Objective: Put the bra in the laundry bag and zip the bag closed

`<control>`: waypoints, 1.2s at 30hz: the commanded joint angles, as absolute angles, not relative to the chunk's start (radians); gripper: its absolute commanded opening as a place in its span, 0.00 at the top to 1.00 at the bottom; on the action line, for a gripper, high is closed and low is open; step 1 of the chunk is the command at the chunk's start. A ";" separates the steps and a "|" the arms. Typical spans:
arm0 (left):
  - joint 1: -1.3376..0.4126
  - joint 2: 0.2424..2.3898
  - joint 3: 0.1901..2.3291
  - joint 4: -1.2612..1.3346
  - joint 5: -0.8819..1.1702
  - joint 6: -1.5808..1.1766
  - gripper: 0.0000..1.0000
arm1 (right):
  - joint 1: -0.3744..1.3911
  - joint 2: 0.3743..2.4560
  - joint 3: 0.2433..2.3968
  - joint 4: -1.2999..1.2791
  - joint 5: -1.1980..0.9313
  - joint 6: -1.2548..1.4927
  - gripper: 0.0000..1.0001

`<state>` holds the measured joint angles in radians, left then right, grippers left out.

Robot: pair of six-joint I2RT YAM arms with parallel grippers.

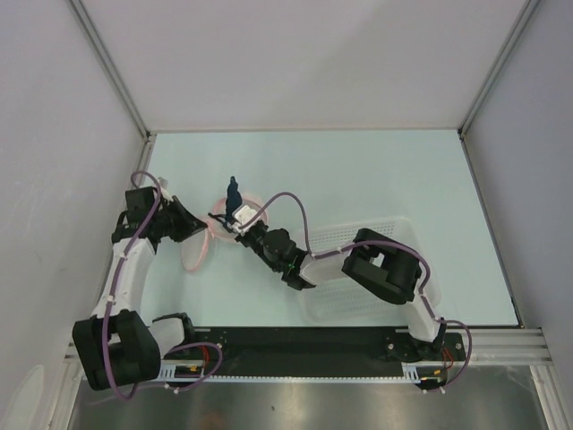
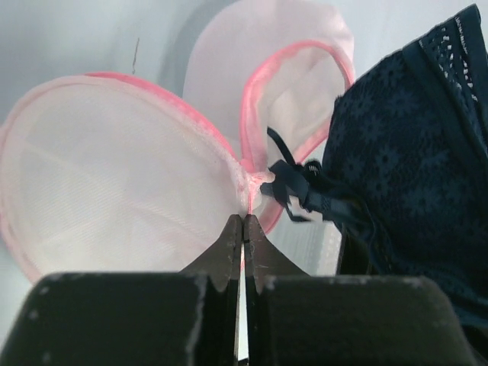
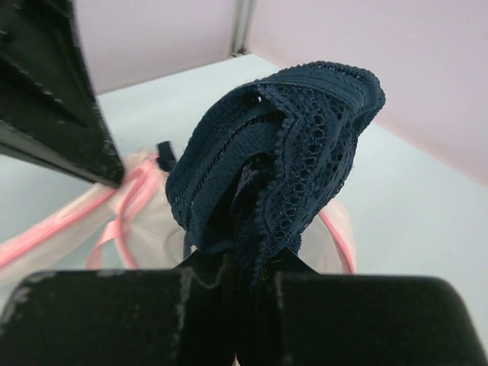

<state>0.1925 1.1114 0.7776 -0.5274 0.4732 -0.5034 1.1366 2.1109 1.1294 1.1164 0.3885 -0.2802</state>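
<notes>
The laundry bag (image 1: pixel 199 249) is a white mesh pouch with pink trim, lying open in two round halves left of centre; it also shows in the left wrist view (image 2: pixel 114 191) and the right wrist view (image 3: pixel 130 206). My left gripper (image 2: pixel 244 219) is shut on the bag's pink rim where the two halves join. My right gripper (image 3: pixel 248 263) is shut on the bra (image 3: pixel 282 152), a dark navy lace garment, and holds it bunched up above the bag's far half. The bra also shows in the top view (image 1: pixel 233 193) and at the right of the left wrist view (image 2: pixel 404 152).
A white perforated plastic basket (image 1: pixel 336 237) stands right of centre, partly under my right arm. Grey walls close in the table at the left, back and right. The black mounting rail (image 1: pixel 295 345) runs along the near edge.
</notes>
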 commanded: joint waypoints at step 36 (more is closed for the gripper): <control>0.152 1.002 0.884 -0.486 0.370 -0.359 1.00 | 1.054 1.983 1.253 0.531 -0.204 -0.337 1.00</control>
<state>0.1810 1.0275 0.8230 -0.5190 0.4046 -0.4053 1.0348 2.0235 1.2022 0.5808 -0.1509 -0.2920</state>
